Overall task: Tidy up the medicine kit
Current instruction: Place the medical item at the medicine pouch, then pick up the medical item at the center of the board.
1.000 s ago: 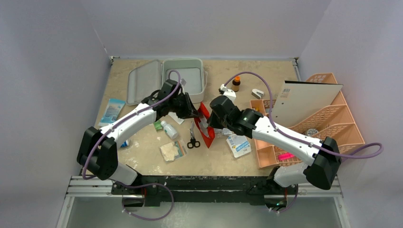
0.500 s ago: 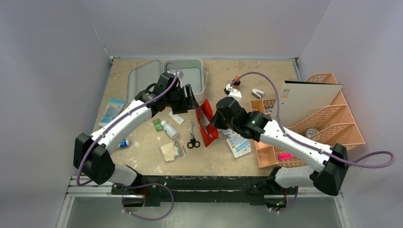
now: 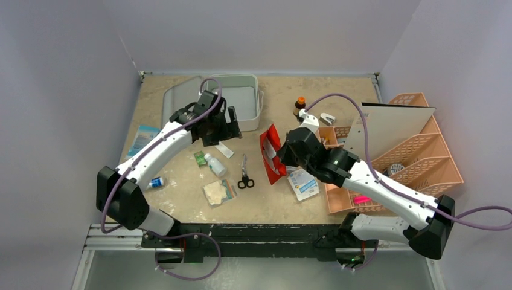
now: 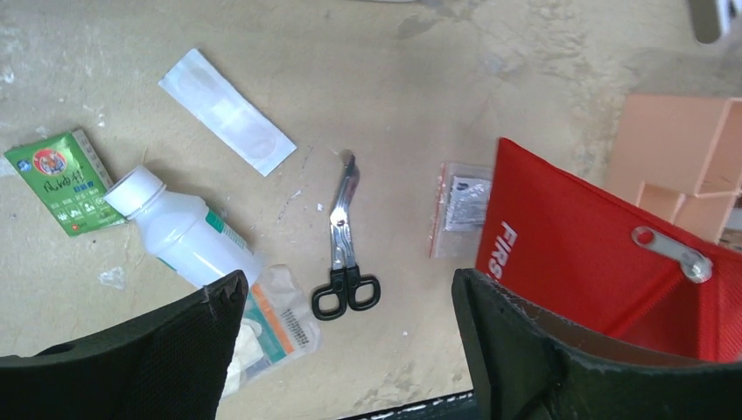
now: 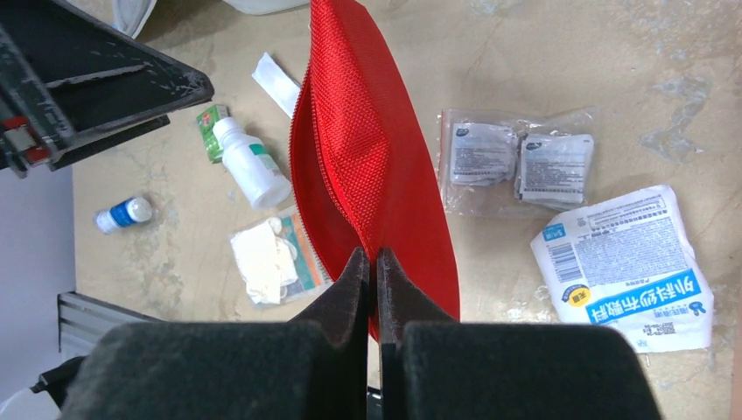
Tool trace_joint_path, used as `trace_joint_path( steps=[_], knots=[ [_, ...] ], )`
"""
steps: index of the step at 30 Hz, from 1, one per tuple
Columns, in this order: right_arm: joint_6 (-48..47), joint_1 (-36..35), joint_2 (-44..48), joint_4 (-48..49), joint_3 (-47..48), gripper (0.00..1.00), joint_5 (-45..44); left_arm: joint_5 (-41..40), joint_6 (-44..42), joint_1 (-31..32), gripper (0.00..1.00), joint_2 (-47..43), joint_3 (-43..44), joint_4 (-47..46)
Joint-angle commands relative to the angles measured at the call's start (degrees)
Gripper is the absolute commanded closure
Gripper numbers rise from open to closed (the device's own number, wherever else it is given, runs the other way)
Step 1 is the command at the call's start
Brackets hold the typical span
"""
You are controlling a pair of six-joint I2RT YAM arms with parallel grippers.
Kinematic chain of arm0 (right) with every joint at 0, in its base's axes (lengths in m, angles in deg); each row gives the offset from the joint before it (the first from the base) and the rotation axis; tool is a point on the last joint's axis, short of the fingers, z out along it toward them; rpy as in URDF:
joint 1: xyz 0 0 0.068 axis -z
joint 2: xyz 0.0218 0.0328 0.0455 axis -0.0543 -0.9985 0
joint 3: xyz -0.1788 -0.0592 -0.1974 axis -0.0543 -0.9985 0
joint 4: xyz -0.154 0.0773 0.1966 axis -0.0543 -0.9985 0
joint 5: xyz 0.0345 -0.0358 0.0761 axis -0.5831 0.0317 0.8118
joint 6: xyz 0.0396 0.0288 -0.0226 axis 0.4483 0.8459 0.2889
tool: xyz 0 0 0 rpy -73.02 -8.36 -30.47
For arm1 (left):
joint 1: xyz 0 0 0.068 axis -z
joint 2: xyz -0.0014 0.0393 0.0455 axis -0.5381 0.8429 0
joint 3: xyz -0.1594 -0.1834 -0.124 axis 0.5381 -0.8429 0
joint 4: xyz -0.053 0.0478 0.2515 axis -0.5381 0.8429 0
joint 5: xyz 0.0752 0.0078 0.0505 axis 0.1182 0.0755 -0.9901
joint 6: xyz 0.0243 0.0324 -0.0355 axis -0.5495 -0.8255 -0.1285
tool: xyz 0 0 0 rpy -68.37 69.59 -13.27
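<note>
1. The medicine kit [image 3: 244, 99] lies open at the back left of the desk [image 3: 338, 90]; the left end effector [image 3: 222, 125] hovers beside it, spread and empty.
2. The right end effector [image 5: 372, 262] pinches the red pouch [image 5: 385, 157], seemingly lifted clear; next it stays held up while the left arm fetches an item to put in it.

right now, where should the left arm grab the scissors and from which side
The scissors lie flat and closed. Pinch the blades mid-length from straight above, across their narrow width: bare table flanks them, while the gauze packet crowds the black handle loops.
</note>
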Motion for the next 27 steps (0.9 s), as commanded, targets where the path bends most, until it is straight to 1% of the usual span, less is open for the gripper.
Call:
trace_joint_path(
  steps=[1,5,9,16,27],
  knots=[
    [-1.0,-0.2,1.9,0.0,-0.7,1.00,-3.0,-4.8,6.7,-0.1,0.17,3.0,-0.8,0.7],
    [-1.7,-0.1,3.2,-0.1,-1.0,1.00,-4.2,-11.1,13.4,-0.1,0.22,4.6,-2.1,0.2],
    [-2.7,-0.2,4.8,-0.8,-1.5,1.00,-4.5,-14.0,17.4,-0.1,0.26,8.0,-2.0,-1.5],
    [-4.2,-0.2,7.4,-2.1,-1.4,1.00,-5.1,-16.7,21.5,-0.2,0.33,16.2,1.4,-0.5],
    [-5.8,-0.1,9.6,-2.9,-2.2,1.00,-6.2,-18.6,22.4,-0.6,0.35,22.7,2.7,-1.4]
  ],
)
